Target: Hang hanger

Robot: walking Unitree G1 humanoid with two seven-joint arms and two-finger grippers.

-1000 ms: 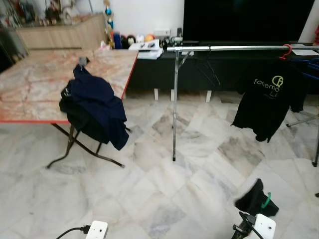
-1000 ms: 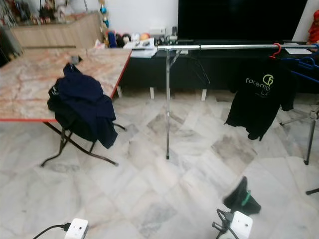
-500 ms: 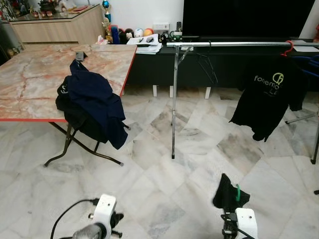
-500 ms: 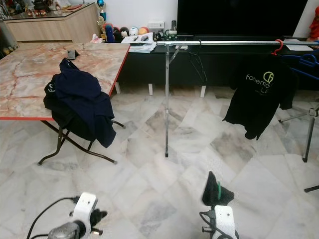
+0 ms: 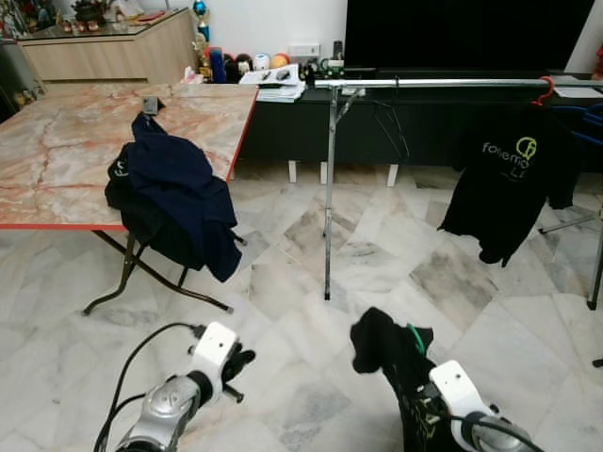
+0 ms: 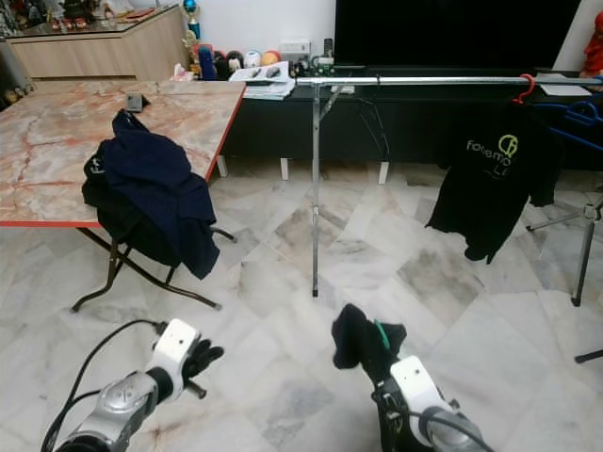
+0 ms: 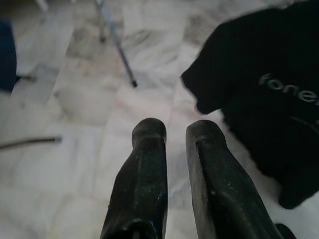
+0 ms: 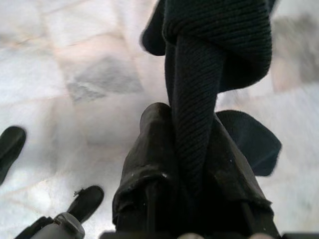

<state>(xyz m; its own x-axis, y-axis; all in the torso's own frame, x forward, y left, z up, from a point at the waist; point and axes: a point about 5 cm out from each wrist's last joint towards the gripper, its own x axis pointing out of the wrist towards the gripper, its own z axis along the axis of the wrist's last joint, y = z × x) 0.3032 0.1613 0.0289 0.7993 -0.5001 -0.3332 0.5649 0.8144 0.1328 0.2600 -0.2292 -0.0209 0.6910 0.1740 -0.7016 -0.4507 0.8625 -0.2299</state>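
Note:
My right gripper (image 5: 403, 369) is shut on a black garment (image 5: 377, 342) that carries a green hanger (image 5: 415, 337), held low over the floor. In the right wrist view, black knit fabric (image 8: 199, 99) is clamped between the fingers (image 8: 154, 149). The silver clothes rail (image 5: 443, 87) stands ahead, well beyond the garment. On it hang a black T-shirt (image 5: 509, 184) on a red hanger (image 5: 544, 91) and a bare black hanger (image 5: 396, 122). My left gripper (image 5: 237, 362) is raised at lower left, open with nothing in it; its fingers (image 7: 144, 164) point at the floor.
A marble-topped folding table (image 5: 57, 160) stands at left with a navy garment (image 5: 174, 193) draped over its edge. A dark TV cabinet (image 5: 452, 132) runs behind the rail. The rail's upright pole (image 5: 328, 207) stands on the marble floor.
Both arms have come further into view. The right gripper carried the black garment to the left. The left gripper lifted forward.

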